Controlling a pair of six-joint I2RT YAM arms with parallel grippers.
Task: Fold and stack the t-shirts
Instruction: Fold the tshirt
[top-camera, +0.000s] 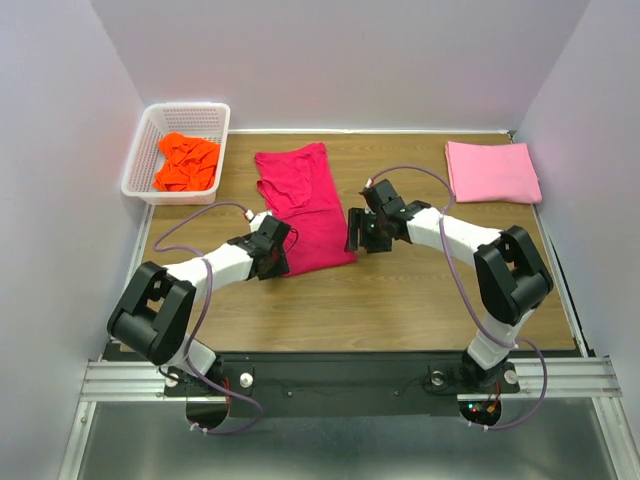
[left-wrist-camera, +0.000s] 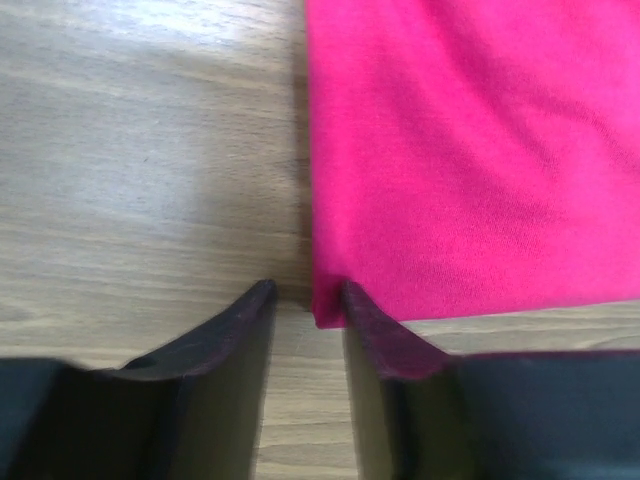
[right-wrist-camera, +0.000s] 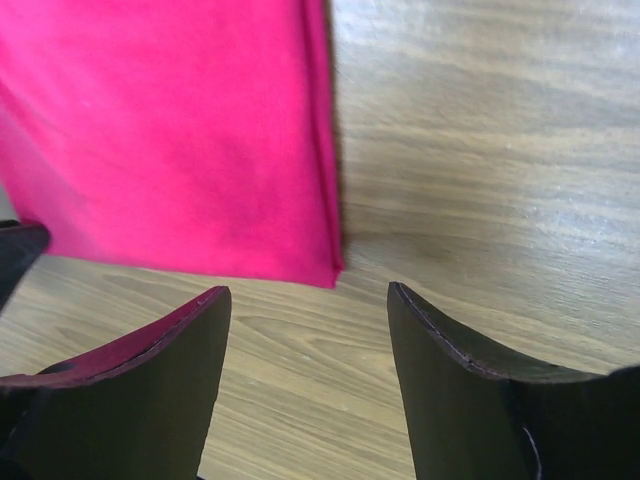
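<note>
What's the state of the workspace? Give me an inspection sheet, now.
Surface: wooden table, no damage seen.
Job's things: red shirt at centre, looks partly folded; pink shirt folded, far right; orange shirt crumpled in basket.
Clutter: nothing seen.
Grippers: left gripper open narrowly at red shirt's near left corner; right gripper open wide by its near right corner, holding nothing.
Cables: left cable and right cable hang in loose loops.
Surroundings: plain walls on three sides.

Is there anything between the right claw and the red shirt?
Nothing but bare wooden table: the right wrist view shows the right gripper open, just short of the red shirt.
</note>
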